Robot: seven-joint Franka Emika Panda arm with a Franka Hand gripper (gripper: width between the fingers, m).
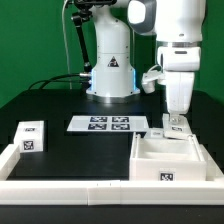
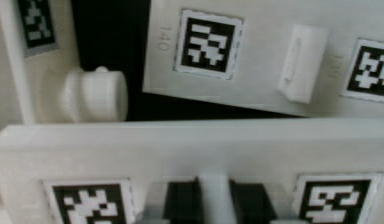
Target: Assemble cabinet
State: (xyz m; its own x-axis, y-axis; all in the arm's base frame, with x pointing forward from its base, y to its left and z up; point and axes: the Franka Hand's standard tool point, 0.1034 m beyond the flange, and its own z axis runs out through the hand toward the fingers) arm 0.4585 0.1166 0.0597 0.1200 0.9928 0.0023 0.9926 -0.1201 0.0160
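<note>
The cabinet [image 1: 168, 172], a large white open box with a tag on its near wall, lies at the exterior view's right. My gripper [image 1: 175, 124] reaches straight down onto a separate tagged white panel at its far side. In the wrist view my gripper [image 2: 210, 202] is shut: the two black fingers [image 2: 178, 203] press on a thin white upright rib [image 2: 210, 190] of a white part that carries a tag on each side. Beyond it lies a tagged white panel [image 2: 260, 90] with a raised bar handle [image 2: 306, 63] and a round white knob [image 2: 91, 95] beside it.
A small tagged white block [image 1: 30, 137] sits at the exterior view's left. The marker board [image 1: 107, 124] lies in front of the robot's base [image 1: 110, 80]. A low white border wall [image 1: 70, 187] runs along the near edge.
</note>
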